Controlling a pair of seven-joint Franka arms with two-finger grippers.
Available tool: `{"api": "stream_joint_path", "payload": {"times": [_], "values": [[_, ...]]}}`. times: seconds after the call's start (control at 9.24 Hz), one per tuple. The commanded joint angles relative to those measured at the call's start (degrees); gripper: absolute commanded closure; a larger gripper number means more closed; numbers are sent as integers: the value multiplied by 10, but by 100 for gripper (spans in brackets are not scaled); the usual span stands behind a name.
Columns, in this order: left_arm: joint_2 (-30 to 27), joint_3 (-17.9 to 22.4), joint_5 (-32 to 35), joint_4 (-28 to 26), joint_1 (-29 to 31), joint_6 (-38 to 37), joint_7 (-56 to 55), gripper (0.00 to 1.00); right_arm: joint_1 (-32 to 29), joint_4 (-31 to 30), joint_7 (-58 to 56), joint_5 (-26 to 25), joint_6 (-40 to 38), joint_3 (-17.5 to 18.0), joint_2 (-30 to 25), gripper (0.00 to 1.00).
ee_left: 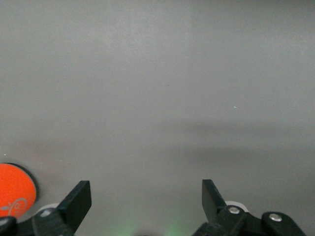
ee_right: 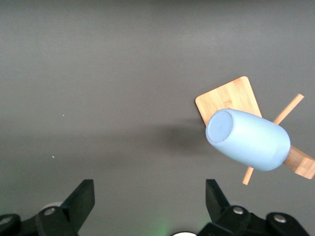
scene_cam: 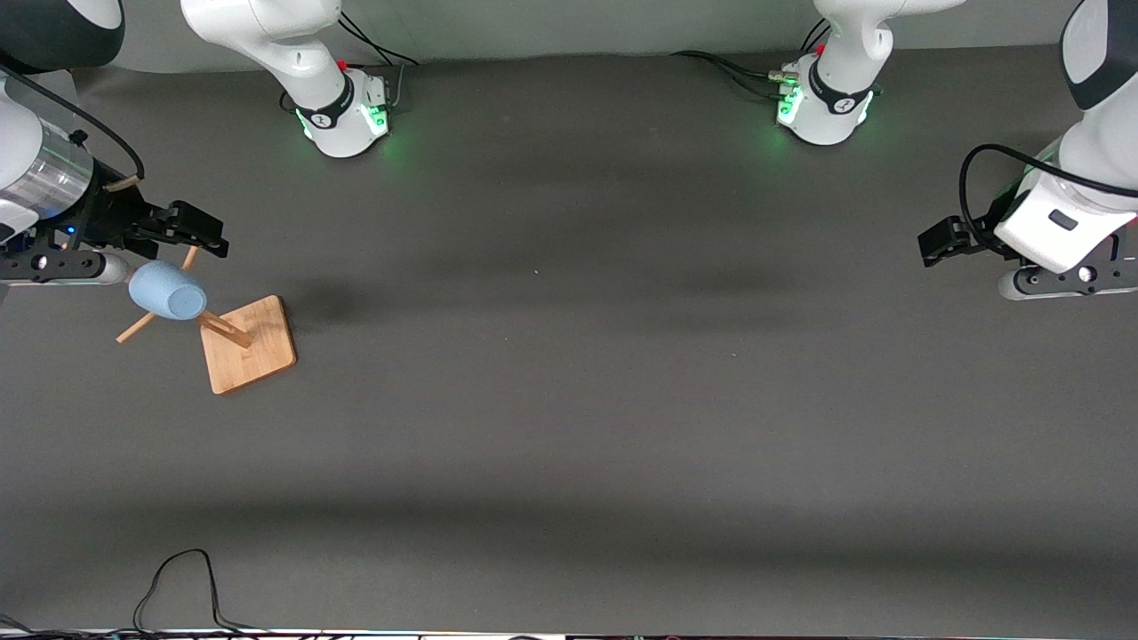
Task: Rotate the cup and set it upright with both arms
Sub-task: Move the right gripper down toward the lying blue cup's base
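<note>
The pale-blue cup (scene_cam: 167, 289) hangs tilted on a peg of a small wooden rack, with its closed base pointing toward the rack's square base (scene_cam: 249, 345). It also shows in the right wrist view (ee_right: 248, 140), off to one side of the jaws. My right gripper (scene_cam: 206, 236) is open and empty in the air close beside the cup, not touching it; the right wrist view (ee_right: 150, 196) shows bare table between its jaws. My left gripper (scene_cam: 941, 242) waits open and empty over the left arm's end of the table, and shows in the left wrist view (ee_left: 146, 196).
The rack's thin wooden pegs (scene_cam: 133, 331) stick out past the cup. An orange disc (ee_left: 15, 189) shows at the edge of the left wrist view. A black cable (scene_cam: 178, 578) lies at the table edge nearest the front camera. The table (scene_cam: 569, 356) is dark grey.
</note>
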Motion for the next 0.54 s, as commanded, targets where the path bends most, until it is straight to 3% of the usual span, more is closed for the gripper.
{"api": "stream_joint_path", "payload": {"times": [0.0,0.22,0.43], "values": [[2,3,-1,8,-4,-17,9,0,-10,35,14,-18,-19,-4,21,0],[2,3,-3,9,-2,-34,8,0,-31,52,60,-26,-19,-5,35,0],[7,2,-8,10,-3,-27,9,0,-46,58,198,-26,-20,-9,56,0]]}}
